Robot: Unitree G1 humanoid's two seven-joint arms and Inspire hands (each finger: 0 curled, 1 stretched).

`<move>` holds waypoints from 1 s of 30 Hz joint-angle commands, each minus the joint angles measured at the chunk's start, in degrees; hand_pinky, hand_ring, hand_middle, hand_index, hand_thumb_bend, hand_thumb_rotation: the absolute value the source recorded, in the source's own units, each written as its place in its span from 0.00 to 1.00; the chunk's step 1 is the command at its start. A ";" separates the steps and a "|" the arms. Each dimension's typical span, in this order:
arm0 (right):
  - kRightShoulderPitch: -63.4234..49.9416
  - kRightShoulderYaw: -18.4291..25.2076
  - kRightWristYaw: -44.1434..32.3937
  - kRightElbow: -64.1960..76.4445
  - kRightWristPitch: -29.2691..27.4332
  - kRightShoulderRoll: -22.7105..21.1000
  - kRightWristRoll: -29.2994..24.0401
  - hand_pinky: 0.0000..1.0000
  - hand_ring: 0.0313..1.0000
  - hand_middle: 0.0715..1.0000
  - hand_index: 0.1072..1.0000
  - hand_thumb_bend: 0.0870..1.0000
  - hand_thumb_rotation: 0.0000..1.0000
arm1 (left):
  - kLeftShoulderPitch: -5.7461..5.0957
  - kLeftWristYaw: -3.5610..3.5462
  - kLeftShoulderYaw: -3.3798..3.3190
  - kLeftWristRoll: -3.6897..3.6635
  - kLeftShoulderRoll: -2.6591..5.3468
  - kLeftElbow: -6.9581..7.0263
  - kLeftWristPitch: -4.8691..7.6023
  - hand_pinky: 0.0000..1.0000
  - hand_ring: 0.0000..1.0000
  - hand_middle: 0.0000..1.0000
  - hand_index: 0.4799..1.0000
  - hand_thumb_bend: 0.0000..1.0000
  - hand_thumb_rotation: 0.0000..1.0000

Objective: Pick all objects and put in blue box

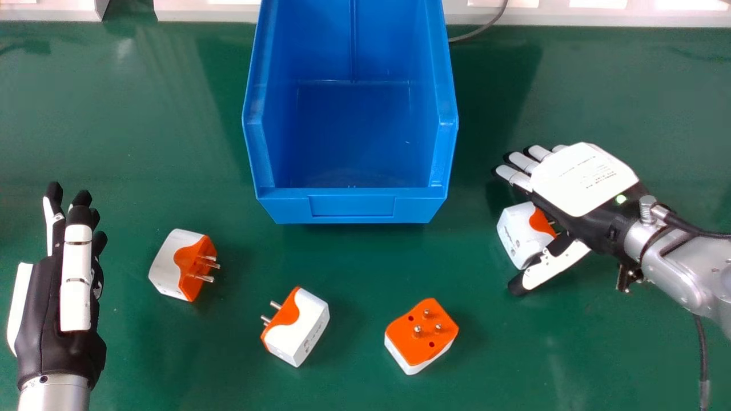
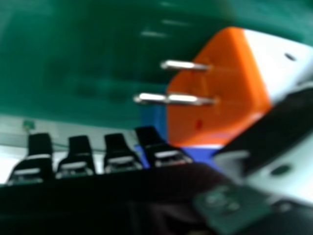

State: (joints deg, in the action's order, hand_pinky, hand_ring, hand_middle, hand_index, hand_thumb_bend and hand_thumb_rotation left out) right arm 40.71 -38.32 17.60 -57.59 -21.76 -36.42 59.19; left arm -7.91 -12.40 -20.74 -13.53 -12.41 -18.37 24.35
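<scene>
My right hand [image 1: 582, 177] is over the rightmost white and orange adapter [image 1: 518, 235], palm down, fingers straight, thumb beside the adapter's near side. In the right hand view, the adapter [image 2: 215, 103] shows its orange pin face close to my right hand [image 2: 168, 156]. Three more adapters lie on the table: one at the left [image 1: 181, 265], one near the middle [image 1: 297, 328] and one pins up [image 1: 421, 335]. The blue box [image 1: 353, 206] stands beyond them with a bare floor. At the left edge is my left hand [image 1: 57, 285], fingers straight.
The green table [image 1: 143, 114] carries everything. Pale panels [image 1: 582, 14] run along its far edge, and a grey cable [image 1: 480, 29] lies behind the box's right side. Another cable [image 1: 702, 354] hangs below my right forearm.
</scene>
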 commanded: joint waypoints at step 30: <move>4.14 -5.65 3.72 -2.90 -1.80 -4.99 3.61 0.88 0.93 0.94 0.90 0.72 0.73 | -0.30 -0.15 -0.96 -0.18 -1.55 2.31 -0.78 1.00 1.00 1.00 1.00 0.42 1.00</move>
State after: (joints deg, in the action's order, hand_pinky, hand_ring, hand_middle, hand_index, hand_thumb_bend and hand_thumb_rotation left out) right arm 43.83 -43.68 21.64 -59.46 -24.42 -38.63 61.63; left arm -8.18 -12.44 -21.12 -13.51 -12.98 -17.08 23.36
